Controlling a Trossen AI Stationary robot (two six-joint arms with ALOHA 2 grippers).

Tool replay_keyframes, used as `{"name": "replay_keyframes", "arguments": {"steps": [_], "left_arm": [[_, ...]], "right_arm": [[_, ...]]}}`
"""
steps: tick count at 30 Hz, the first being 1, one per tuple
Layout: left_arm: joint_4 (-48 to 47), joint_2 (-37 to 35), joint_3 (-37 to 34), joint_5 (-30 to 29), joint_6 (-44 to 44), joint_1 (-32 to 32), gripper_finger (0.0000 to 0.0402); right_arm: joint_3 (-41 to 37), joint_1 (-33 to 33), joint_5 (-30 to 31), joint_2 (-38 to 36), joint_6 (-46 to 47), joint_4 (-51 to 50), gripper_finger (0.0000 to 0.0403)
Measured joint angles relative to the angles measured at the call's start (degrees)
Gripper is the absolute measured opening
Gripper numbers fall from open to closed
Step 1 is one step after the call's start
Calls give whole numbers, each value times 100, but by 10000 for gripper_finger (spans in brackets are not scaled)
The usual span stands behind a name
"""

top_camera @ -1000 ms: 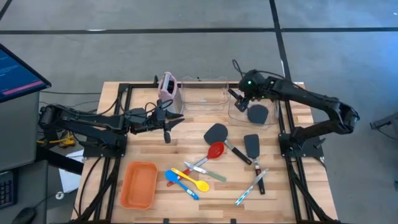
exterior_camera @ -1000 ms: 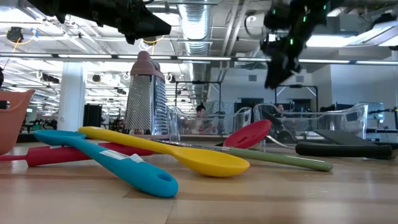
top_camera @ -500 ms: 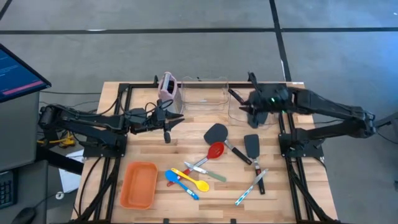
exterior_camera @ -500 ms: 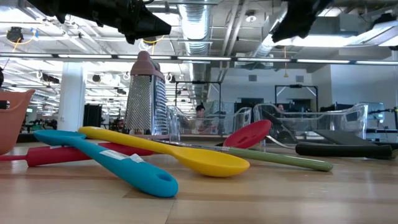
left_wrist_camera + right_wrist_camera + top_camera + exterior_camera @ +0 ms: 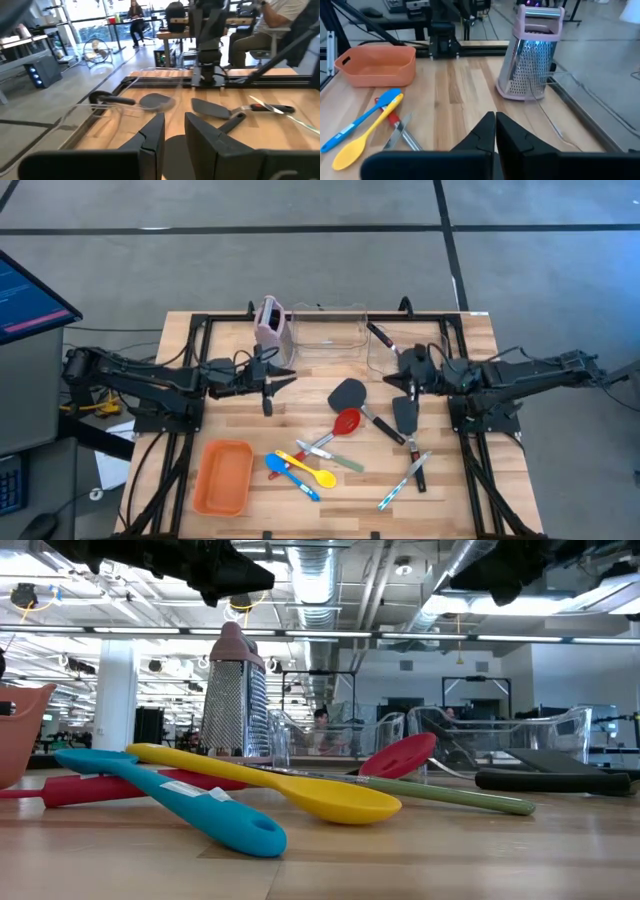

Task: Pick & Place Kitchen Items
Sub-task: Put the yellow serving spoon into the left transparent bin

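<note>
Right gripper, having released a black spatula into the clear bin, is retracting clenched and empty.

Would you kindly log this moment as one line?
right gripper: shut, empty, above black spatula | left gripper: slightly open, empty | grater: upright

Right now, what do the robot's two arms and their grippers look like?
Both arms are dark, nearly black, jointed and slim, with loose black cables. The left gripper and right gripper each end in two dark, blocky, tapering fingers. No coloured markings show on either.
</note>
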Motion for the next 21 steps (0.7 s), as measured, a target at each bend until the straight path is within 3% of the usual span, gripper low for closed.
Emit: {"name": "replay_keyframes", "arguments": {"steps": [4,11,21], "left_arm": [[0,0,0,0,0,-278,63],[-2,0,2,2,0,-810,63],[-2,0,2,4,-2,-1104,63]], "right_arm": [[-484,347,313,55,2,824,5],[-1069,797,328,431,1,2024,2],[-1128,984,330,1047,294,2190,2]]}}
